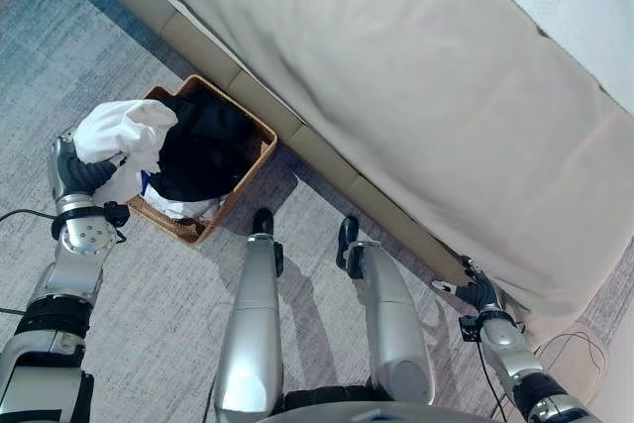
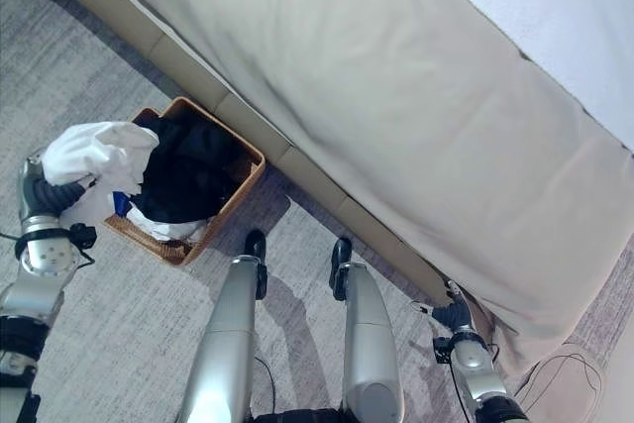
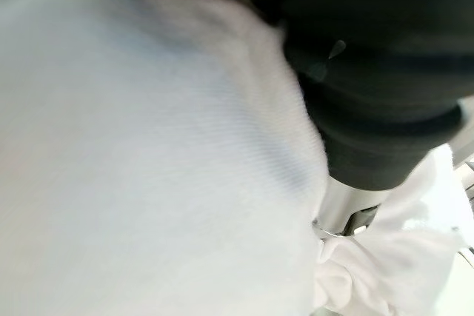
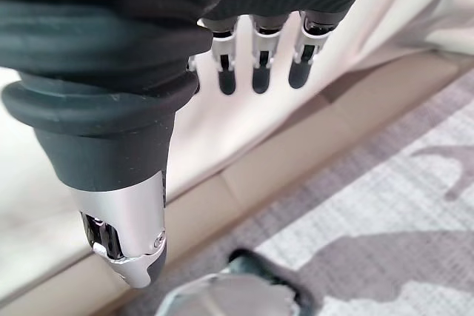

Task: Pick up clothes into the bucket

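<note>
The left hand (image 1: 81, 173) grips a white garment (image 1: 127, 131) over the left edge of the wicker basket (image 1: 260, 151), while the right hand (image 4: 222, 49) hangs relaxed beside the bed (image 1: 416, 86).

The left hand (image 1: 81, 173) is raised beside the basket (image 1: 260, 151), fingers hidden; the right hand (image 4: 148, 101) hangs low with straight fingers.

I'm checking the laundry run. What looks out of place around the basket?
Only the white garment: bunched on the left hand at the basket rim, not yet inside with the dark clothes.
</note>
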Tool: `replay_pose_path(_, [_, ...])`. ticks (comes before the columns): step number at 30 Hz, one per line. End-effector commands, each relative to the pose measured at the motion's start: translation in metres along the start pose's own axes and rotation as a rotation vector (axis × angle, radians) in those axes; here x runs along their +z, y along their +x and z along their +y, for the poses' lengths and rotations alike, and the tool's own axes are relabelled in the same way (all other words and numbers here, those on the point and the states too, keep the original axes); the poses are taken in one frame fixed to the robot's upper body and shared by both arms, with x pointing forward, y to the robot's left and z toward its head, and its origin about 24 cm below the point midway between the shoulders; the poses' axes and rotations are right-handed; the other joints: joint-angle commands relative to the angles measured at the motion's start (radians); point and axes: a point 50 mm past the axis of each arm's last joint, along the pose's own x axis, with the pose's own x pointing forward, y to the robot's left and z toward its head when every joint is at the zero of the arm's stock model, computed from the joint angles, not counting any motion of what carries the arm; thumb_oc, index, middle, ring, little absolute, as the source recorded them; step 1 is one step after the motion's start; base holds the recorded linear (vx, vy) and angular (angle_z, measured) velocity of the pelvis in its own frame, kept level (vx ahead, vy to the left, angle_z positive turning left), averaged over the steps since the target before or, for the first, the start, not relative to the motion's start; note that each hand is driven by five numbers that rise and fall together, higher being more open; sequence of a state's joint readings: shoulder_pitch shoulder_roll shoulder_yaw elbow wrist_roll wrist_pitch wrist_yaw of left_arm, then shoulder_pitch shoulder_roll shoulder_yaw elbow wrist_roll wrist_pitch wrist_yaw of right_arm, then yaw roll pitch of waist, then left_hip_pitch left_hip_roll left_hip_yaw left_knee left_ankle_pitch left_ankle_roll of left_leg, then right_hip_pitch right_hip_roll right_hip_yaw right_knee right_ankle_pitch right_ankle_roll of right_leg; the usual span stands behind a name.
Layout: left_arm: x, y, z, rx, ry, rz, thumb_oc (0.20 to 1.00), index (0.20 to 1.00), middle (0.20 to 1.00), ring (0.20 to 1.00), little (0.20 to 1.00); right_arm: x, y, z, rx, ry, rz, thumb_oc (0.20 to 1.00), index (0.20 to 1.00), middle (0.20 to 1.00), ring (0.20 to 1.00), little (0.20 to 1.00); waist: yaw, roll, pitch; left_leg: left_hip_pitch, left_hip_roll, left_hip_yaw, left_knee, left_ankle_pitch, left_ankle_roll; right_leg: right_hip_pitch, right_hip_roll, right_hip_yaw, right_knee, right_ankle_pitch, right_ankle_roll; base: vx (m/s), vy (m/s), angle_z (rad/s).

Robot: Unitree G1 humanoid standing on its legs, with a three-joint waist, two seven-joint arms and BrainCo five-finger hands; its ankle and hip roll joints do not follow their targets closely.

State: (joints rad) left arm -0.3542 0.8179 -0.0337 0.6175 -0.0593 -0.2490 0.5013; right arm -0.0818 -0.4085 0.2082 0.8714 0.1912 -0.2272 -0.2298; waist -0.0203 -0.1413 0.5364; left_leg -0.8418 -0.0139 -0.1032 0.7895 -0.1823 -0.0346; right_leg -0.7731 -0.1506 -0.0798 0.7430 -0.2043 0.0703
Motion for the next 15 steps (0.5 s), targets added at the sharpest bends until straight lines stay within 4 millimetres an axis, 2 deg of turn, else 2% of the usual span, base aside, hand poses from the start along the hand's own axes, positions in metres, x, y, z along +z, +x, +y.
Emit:
replay_pose_path(1, [0.011, 0.015, 0.019, 0.074, 0.038, -0.056, 0.200, 0.200, 0.200, 0.200, 0.200, -0.012, -0.008, -0.012, -0.054, 0.014, 0.014, 1.000, 1.000, 1.000, 1.000, 1.000, -0.012, -0.021, -0.016, 0.005, -0.018, -0.008, 0.060, -0.085, 0.035, 0.027, -0.031, -0.011, -0.014, 0.005, 0.025, -0.01, 0.003, 0.04])
replay_pose_path(3, [0.015, 0.015, 0.017, 0.065, 0.033, -0.072, 0.200, 0.200, 0.200, 0.200, 0.200, -0.013, -0.009, -0.011, -0.055, 0.022, 0.017, 1.000, 1.000, 1.000, 1.000, 1.000, -0.013, -0.021, -0.016, -0.025, -0.023, -0.011, 0.088, -0.093, 0.036, -0.003, -0.035, -0.016, 0.015, -0.005, 0.024, 0.00, -0.003, 0.02])
replay_pose_path(5, [0.010, 0.020, 0.019, 0.064, 0.092, -0.045, 0.200, 0.200, 0.200, 0.200, 0.200, -0.011, -0.008, -0.009, -0.049, 0.020, 0.008, 1.000, 1.000, 1.000, 1.000, 1.000, -0.020, -0.028, -0.016, -0.043, -0.018, -0.010, 0.103, -0.099, 0.038, -0.021, -0.033, -0.015, 0.025, -0.007, 0.024, 0.00, 0.004, -0.02])
replay_pose_path(6, [0.014, 0.023, 0.019, 0.049, 0.148, -0.065, 0.420, 0.420, 0.420, 0.420, 0.420, -0.009, -0.008, -0.009, -0.044, 0.017, -0.004, 1.000, 1.000, 1.000, 1.000, 1.000, -0.021, -0.030, -0.016, -0.049, -0.019, -0.009, 0.109, -0.100, 0.040, -0.026, -0.033, -0.017, 0.030, -0.006, 0.024, 0.01, 0.005, -0.03])
replay_pose_path(7, [0.007, 0.024, 0.021, 0.046, 0.220, -0.043, 1.000, 1.000, 1.000, 1.000, 1.000, -0.009, -0.009, -0.008, -0.038, 0.007, -0.010, 1.000, 1.000, 1.000, 1.000, 1.000, -0.023, -0.032, -0.016, -0.054, -0.019, -0.010, 0.111, -0.100, 0.040, -0.031, -0.032, -0.016, 0.030, -0.007, 0.025, 0.00, 0.000, 0.00])
replay_pose_path(9, [0.002, 0.028, 0.016, 0.006, 0.271, 0.001, 1.000, 1.000, 1.000, 1.000, 1.000, -0.009, -0.009, -0.008, -0.035, 0.014, -0.008, 1.000, 1.000, 1.000, 1.000, 1.000, -0.029, -0.033, -0.016, -0.055, -0.020, -0.009, 0.109, -0.098, 0.043, -0.034, -0.034, -0.016, 0.027, -0.006, 0.025, 0.00, 0.000, 0.00])
replay_pose_path(10, [0.010, 0.030, 0.015, 0.013, 0.262, -0.022, 1.000, 1.000, 1.000, 1.000, 1.000, -0.013, -0.010, -0.008, -0.036, 0.012, 0.008, 1.000, 1.000, 1.000, 1.000, 1.000, -0.027, -0.030, -0.016, -0.053, -0.022, -0.011, 0.104, -0.098, 0.044, -0.033, -0.036, -0.019, 0.027, -0.008, 0.024, 0.00, 0.000, 0.00])
replay_pose_path(15, [0.006, 0.026, 0.013, -0.002, 0.268, -0.008, 1.000, 1.000, 1.000, 1.000, 1.000, -0.017, -0.011, -0.009, -0.026, 0.015, 0.028, 1.000, 1.000, 1.000, 1.000, 1.000, -0.026, -0.024, -0.016, -0.027, -0.023, -0.013, 0.065, -0.087, 0.044, -0.015, -0.037, -0.017, 0.001, -0.006, 0.020, 0.00, 0.000, 0.00])
